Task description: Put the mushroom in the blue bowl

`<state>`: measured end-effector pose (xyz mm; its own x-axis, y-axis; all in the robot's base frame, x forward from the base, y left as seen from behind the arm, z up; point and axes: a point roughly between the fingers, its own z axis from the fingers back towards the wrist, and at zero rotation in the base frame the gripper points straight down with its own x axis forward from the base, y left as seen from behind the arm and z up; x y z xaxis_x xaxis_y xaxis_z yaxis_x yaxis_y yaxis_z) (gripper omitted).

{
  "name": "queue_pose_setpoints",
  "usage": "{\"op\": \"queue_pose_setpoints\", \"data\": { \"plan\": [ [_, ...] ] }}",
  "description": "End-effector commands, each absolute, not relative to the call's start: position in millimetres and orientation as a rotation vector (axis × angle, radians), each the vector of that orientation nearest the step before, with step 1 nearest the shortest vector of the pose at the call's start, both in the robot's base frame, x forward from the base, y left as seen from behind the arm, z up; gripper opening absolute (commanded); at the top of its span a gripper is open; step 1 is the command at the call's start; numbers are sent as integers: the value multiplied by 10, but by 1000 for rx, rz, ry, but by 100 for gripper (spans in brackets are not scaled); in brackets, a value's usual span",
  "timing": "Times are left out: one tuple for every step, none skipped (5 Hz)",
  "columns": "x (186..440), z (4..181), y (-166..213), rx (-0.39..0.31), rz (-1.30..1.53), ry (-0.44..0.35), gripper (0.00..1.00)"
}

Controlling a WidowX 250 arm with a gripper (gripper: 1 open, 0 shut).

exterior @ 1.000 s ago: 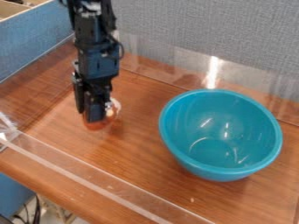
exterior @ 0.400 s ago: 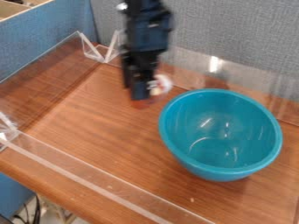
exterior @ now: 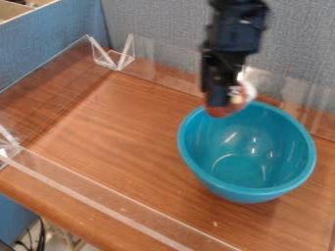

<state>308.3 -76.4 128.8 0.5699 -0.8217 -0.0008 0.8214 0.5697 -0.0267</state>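
Now the claw (exterior: pixel 225 98) pinches the mushroom (exterior: pixel 236 96) above the blue bowl (exterior: pixel 249 152).

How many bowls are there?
1. The blue bowl sits on the wooden table, right of middle, just below the claw holding the mushroom.

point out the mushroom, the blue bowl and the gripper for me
mushroom (exterior: pixel 237 97), camera view, on its orange cap between the gripper's fingers
blue bowl (exterior: pixel 197 155), camera view, on its left rim
gripper (exterior: pixel 224 101), camera view, between its fingertips
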Motion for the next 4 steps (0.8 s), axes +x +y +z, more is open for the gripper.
{"op": "queue_pose_setpoints", "data": {
  "plan": [
    [3253, 1432, -927, -12, -1019, -49, 0],
    [3305, 1392, -1081, -18, -1081, -52, 0],
    [3294, 1354, -1151, -23, -1114, -52, 0],
    [3251, 1374, -1187, -28, -1134, -66, 0]
  ]
}}
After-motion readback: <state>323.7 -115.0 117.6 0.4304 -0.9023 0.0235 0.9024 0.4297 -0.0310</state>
